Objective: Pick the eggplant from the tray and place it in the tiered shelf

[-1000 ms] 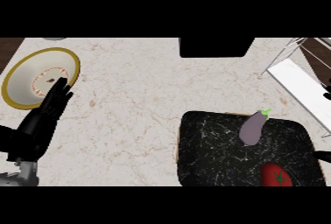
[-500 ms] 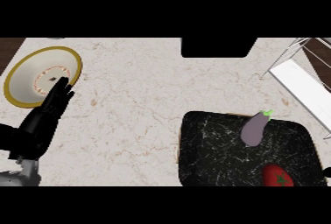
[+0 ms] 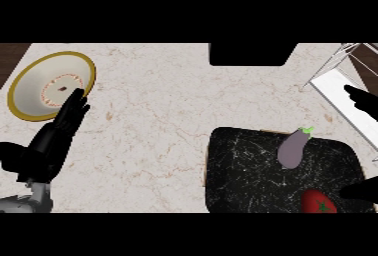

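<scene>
The purple eggplant (image 3: pixel 294 148) with its green stem lies at the far edge of the black speckled tray (image 3: pixel 244 170), lower right on the counter. Part of the tiered shelf (image 3: pixel 341 91), a white board in a wire frame, shows at the right edge. Only black finger shapes of my right hand (image 3: pixel 363 102) reach in from the right edge, spread and open, to the right of the eggplant and apart from it. At the lower left my left hand (image 3: pixel 53 142) rests open with its fingers straight, their tips beside the plate.
A round plate (image 3: pixel 28 95) with a yellow rim sits at the far left. A red tomato (image 3: pixel 319 202) lies in the tray's near right corner. A black rectangular block (image 3: pixel 251 54) sits at the counter's far edge.
The right hand has come further into view at the right edge, its fingers now over the shelf. The eggplant and the left hand have stayed put.
</scene>
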You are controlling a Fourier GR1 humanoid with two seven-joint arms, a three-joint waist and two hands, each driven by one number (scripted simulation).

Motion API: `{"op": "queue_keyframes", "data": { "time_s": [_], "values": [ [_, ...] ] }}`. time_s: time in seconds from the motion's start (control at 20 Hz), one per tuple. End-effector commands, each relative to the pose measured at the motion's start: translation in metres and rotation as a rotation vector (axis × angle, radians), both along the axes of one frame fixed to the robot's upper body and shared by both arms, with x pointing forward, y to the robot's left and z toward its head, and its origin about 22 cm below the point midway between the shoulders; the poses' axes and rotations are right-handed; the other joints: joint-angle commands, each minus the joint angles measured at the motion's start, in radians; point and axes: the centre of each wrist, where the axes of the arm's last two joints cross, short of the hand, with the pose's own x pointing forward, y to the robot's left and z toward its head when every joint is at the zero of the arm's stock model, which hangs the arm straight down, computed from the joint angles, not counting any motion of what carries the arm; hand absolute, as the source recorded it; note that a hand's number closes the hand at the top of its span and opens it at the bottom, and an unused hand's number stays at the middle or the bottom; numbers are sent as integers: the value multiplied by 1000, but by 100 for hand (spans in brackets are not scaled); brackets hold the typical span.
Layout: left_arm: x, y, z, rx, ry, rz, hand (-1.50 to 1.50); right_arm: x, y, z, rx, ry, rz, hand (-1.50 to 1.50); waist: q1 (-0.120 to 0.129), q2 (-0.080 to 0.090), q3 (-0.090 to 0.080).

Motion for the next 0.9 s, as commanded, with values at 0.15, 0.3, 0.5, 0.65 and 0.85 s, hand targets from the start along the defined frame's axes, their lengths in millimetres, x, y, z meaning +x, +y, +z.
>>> {"op": "queue_keyframes", "data": {
  "time_s": [0.15, 0.3, 0.5, 0.65, 0.85],
  "values": [
    [-2, 24, 21, 10, 6, -3, 0, 18, 35, -4, -96, 45, 1, -150, 4, 0, 0],
    [-1, 22, -1, -13, 12, -3, 0, 21, 46, -23, -101, 51, 27, -150, -4, -1, 0],
    [4, -9, 3, 22, -6, 21, 0, 24, 38, -36, -147, 147, 54, -150, -9, -1, 1],
    [1, 2, 3, 20, -2, 17, 0, 35, 48, -30, -190, 225, 75, -150, -4, 0, 0],
    [8, 1, -7, 5, 5, -5, 0, 45, 53, -36, -241, 270, 79, -150, -5, 0, 0]
  ]
}}
